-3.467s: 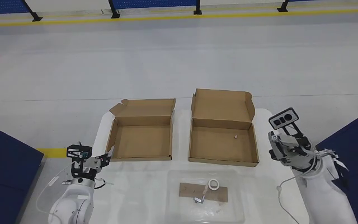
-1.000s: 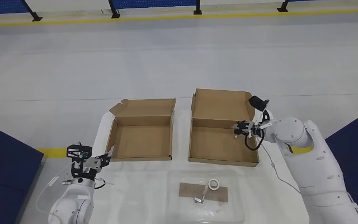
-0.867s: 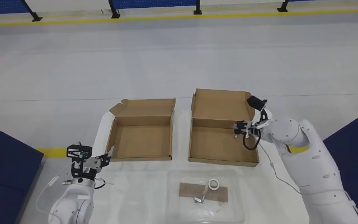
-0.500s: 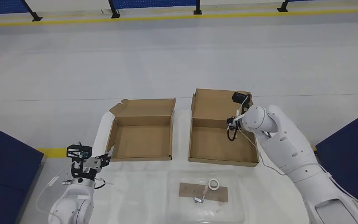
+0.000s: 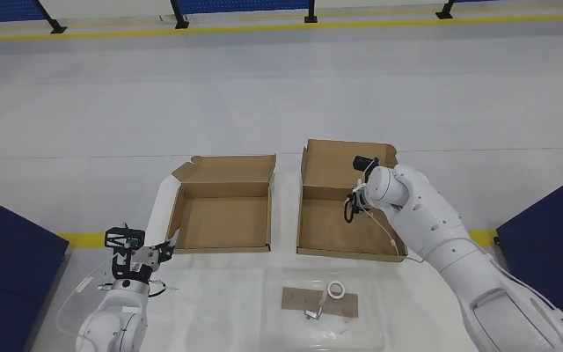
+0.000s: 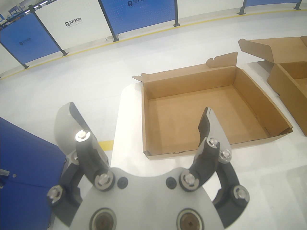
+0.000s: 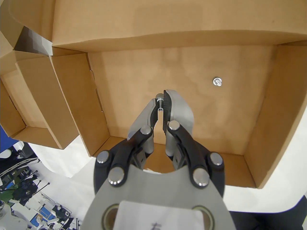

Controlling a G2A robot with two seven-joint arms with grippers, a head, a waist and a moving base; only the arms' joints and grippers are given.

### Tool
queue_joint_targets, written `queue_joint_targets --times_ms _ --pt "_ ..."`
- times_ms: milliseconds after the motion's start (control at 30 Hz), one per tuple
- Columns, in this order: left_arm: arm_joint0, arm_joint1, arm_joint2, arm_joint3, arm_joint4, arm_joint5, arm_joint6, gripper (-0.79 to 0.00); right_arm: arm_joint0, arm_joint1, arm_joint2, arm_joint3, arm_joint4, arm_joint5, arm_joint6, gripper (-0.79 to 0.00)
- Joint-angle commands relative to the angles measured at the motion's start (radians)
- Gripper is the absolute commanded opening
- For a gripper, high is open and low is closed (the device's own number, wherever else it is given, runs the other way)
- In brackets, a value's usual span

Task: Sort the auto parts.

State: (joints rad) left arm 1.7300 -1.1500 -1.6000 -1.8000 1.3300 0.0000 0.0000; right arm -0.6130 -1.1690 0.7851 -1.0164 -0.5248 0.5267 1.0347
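White table [image 5: 220,286], right pincer [image 7: 161,101] clamping small screw [image 7: 159,100] over right cardboard box [image 7: 275,120], left pincer [image 6: 139,110] spread open, empty

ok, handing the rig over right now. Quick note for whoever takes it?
Left gripper: open, empty, by the near corner of the empty left brown cardboard box.
Right gripper: shut on a small threaded silver screw, above the floor of the right brown cardboard box.
Done: one small silver bolt lies in the right box.
Left: drop the held screw, then sort the white ring and small metal part from the clear plastic tray.
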Motion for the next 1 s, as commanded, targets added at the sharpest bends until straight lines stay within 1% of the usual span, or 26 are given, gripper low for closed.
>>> queue_joint_targets --times_ms 0,100,167,533,967 --pt "0.000 0.000 0.000 0.000 0.000 0.000 0.000 0.000 0.000 0.000 0.000 0.000 0.000 0.000 0.000 -0.785" --pt "0.000 0.000 0.000 0.000 0.000 0.000 0.000 0.000 -0.022 -0.003 -0.007 0.007 -0.010 -0.011 -0.027 -0.785" --pt "0.000 0.000 0.000 0.000 0.000 0.000 0.000 0.000 -0.020 -0.010 -0.021 0.022 -0.023 0.000 -0.031 -0.785" --pt "0.000 0.000 0.000 0.000 0.000 0.000 0.000 0.000 0.024 -0.061 -0.067 0.156 -0.013 0.024 -0.047 -0.785" --pt "0.000 0.000 0.000 0.000 0.000 0.000 0.000 0.000 0.064 -0.119 -0.102 0.308 0.007 -0.001 -0.074 -0.785"
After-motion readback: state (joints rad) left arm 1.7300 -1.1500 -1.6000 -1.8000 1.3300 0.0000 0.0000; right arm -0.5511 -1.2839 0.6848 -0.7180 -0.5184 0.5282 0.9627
